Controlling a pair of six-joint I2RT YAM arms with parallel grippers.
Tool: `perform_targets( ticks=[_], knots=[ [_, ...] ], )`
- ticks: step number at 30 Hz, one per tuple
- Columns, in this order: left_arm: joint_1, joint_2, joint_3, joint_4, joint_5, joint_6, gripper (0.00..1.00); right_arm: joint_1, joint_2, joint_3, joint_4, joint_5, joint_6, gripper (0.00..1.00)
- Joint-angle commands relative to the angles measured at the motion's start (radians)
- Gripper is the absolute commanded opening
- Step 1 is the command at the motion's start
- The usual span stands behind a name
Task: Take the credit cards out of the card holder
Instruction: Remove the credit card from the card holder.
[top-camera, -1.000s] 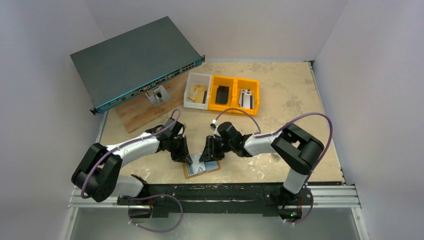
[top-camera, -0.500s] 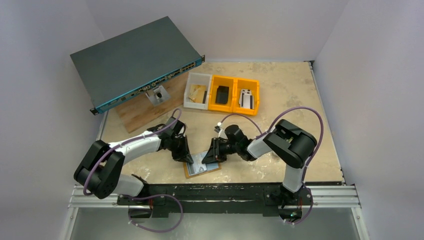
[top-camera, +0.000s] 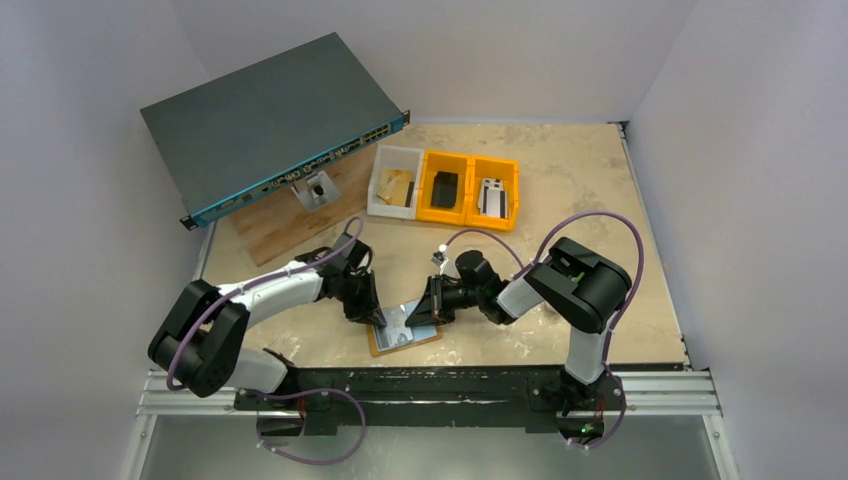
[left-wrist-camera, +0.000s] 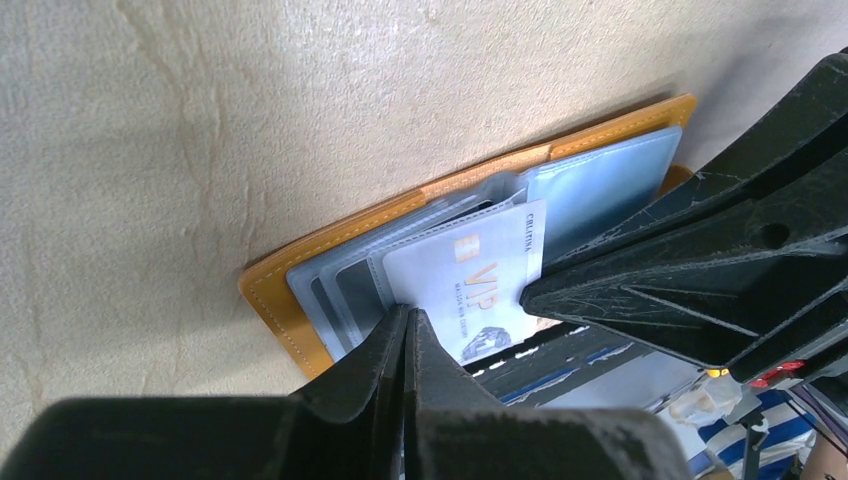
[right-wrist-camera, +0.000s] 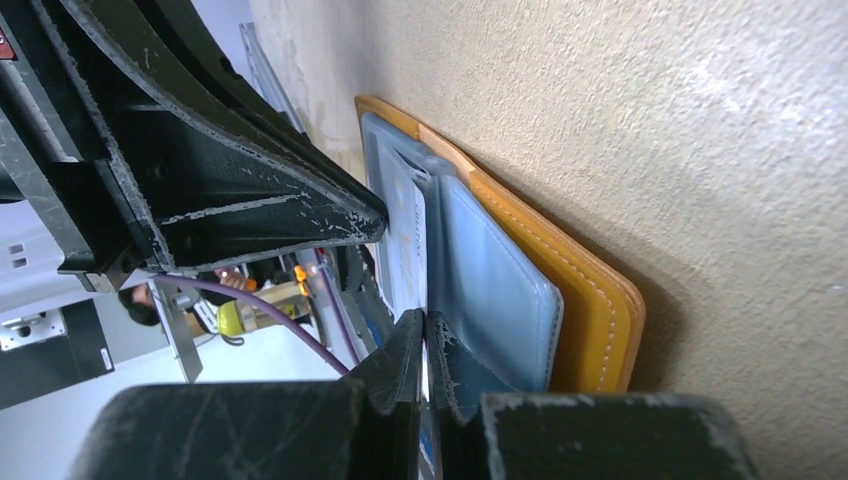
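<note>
On the worktop (top-camera: 580, 200) the holder (left-wrist-camera: 268, 295) lies open, left jaws shut against its card (left-wrist-camera: 470, 285), right jaws shut at the card's edge.

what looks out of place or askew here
The pale VIP-printed card sticks partly out of the clear sleeves in the open tan leather card holder. At far left, the dark grey network switch sits angled, jutting past the edge of the beige table.
</note>
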Motion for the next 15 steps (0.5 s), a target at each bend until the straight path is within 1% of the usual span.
perform_targets(
  ticks=[1,8,15],
  knots=[
    [0.003,0.016,0.013,-0.076,-0.122,0.041,0.00,-0.016,-0.016,-0.019,0.041,0.008,0.007,0.00],
    [0.003,0.015,0.028,-0.104,-0.147,0.059,0.00,-0.044,-0.063,-0.055,-0.023,0.058,-0.024,0.00],
    [0.004,0.028,0.036,-0.101,-0.140,0.066,0.00,-0.050,-0.053,-0.060,-0.021,0.056,-0.031,0.00]
  ],
)
